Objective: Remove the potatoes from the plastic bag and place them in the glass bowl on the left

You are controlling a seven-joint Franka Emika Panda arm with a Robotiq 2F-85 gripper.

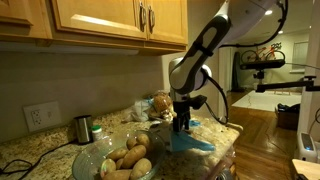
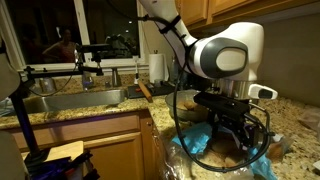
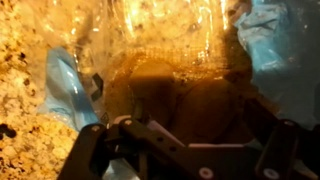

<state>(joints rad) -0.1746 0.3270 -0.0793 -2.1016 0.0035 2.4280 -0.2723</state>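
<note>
Reaching into the bag [image 1: 200,143] | your hand [image 1: 182,127] sits low in its mouth to get at a potato [image 3: 150,82] there | spread or pinching: spread | bowl [image 1: 82,153] already holds several

Warm, dim kitchen light; all three pictures soft and grainy.
In an exterior view the wooden cabinets [image 1: 100,20] glow orange, and the room beyond [image 1: 265,70] is brighter. In an exterior view the window [image 2: 70,30] is black with reflections, while the robot arm [image 2: 228,55] catches glare on its white shell. The wrist view is amber and blurred, with sheen on the plastic bag [image 3: 160,40] and the gripper [image 3: 188,130] in dark shadow.
</note>
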